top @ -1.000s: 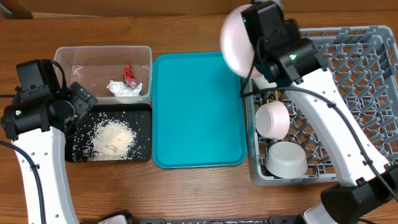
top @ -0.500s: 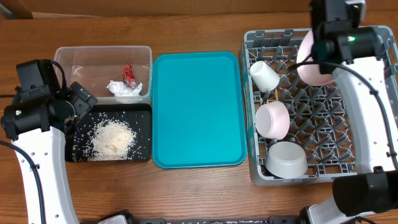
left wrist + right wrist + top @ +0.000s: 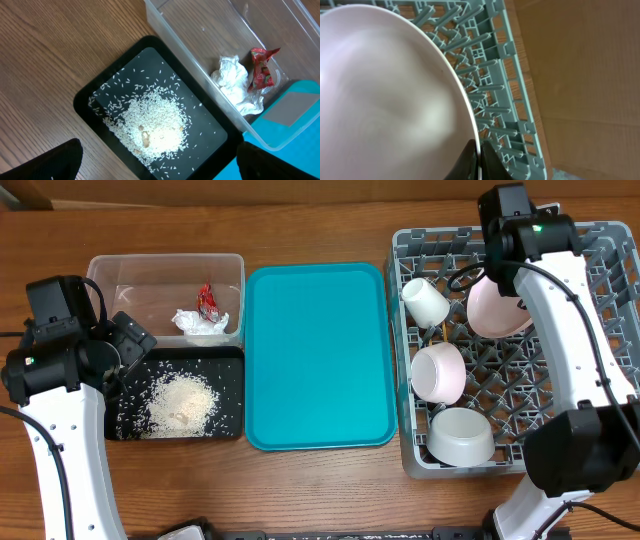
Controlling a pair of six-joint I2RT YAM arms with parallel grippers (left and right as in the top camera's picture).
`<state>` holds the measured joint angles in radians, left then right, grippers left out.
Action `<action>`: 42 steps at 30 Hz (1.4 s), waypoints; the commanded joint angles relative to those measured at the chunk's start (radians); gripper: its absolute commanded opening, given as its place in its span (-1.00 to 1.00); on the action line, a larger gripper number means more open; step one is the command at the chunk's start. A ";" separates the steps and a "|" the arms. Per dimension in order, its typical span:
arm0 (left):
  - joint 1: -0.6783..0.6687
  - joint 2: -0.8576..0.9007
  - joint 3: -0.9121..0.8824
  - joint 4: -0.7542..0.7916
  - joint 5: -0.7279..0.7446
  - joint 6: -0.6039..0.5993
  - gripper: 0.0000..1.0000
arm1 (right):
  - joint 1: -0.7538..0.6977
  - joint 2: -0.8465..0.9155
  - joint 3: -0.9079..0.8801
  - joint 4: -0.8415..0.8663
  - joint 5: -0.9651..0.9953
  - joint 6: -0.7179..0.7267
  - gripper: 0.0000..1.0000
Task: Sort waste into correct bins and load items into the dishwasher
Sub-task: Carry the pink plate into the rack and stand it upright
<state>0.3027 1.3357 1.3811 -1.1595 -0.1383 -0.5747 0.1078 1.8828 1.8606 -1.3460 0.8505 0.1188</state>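
Observation:
My right gripper (image 3: 496, 277) (image 3: 479, 150) is shut on the rim of the pale pink plate (image 3: 498, 310) (image 3: 385, 100). It holds the plate tilted on edge over the back of the grey dishwasher rack (image 3: 590, 330) (image 3: 490, 60). In the rack lie a white cup (image 3: 425, 302), a pinkish bowl (image 3: 438, 373) and a white bowl (image 3: 462, 436). My left gripper (image 3: 130, 350) (image 3: 165, 157) hangs open above the black tray (image 3: 230, 380) (image 3: 95, 95) of rice (image 3: 180, 402) (image 3: 152, 122). The clear tub (image 3: 120, 275) (image 3: 200, 30) holds the red wrapper (image 3: 207, 301) (image 3: 261, 70) and the tissue (image 3: 198, 323) (image 3: 232, 80).
A large teal tray (image 3: 320, 355) (image 3: 295, 105) lies between the bins and the rack. Wooden table shows all round, and brown cardboard lies beyond the rack's far edge.
The right arm carried the plate from above the teal tray's back right corner rightward over the rack, then lower among the pegs. The left arm has not moved.

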 commanded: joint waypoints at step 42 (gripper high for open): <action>-0.002 0.005 0.015 0.000 0.005 -0.012 1.00 | 0.167 -0.011 0.184 0.126 -0.834 0.016 1.00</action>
<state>0.3027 1.3357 1.3811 -1.1595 -0.1383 -0.5747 0.2745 1.8835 1.9900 -1.2232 0.3817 0.1295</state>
